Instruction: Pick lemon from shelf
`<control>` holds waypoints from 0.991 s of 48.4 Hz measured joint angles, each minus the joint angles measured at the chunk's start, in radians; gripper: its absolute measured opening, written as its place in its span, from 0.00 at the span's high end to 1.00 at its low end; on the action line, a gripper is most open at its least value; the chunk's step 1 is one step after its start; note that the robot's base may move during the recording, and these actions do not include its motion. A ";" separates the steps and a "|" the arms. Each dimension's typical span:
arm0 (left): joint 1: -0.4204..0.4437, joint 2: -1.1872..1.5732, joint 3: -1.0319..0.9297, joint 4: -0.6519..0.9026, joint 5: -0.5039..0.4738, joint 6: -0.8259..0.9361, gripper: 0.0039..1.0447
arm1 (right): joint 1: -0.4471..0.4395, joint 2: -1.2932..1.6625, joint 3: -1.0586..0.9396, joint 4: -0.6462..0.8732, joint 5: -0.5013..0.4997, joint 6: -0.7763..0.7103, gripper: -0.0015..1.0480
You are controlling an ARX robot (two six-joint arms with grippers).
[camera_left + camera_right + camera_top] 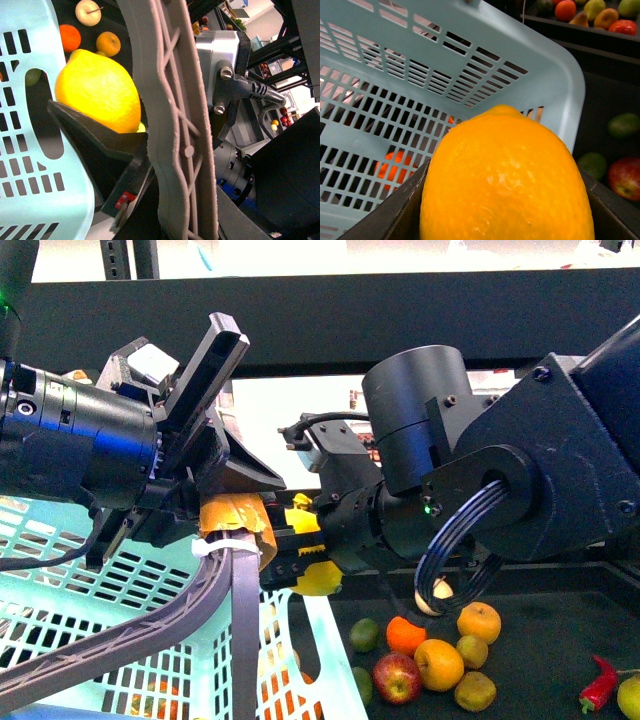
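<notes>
no legible text, label, brand or number anywhere in these views

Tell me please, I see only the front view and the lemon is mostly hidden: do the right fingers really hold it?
Observer: Yes. In the right wrist view the lemon sits between both fingers.
Operator: Is it over the basket?
Observer: At its rim. That view shows the basket corner just beyond the lemon.
Operator: Is the handle in the way?
Observer: The left wrist view shows the handle close beside the lemon; I cannot tell if they touch.
</notes>
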 joint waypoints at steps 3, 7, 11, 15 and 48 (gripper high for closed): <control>0.000 0.000 0.000 0.000 0.000 0.000 0.91 | 0.010 0.010 0.011 0.000 0.000 0.006 0.33; 0.000 0.000 0.000 0.000 0.000 0.000 0.91 | 0.024 0.023 0.027 -0.007 0.010 0.006 0.33; 0.000 0.000 0.000 0.000 0.000 0.000 0.91 | 0.031 0.029 0.032 -0.008 0.018 0.005 0.21; 0.000 0.000 0.000 0.000 0.000 0.000 0.91 | 0.031 0.030 0.032 -0.008 0.019 0.005 0.11; -0.001 0.001 -0.006 0.000 0.004 -0.006 0.91 | -0.336 -0.563 -0.411 0.130 0.187 -0.049 0.07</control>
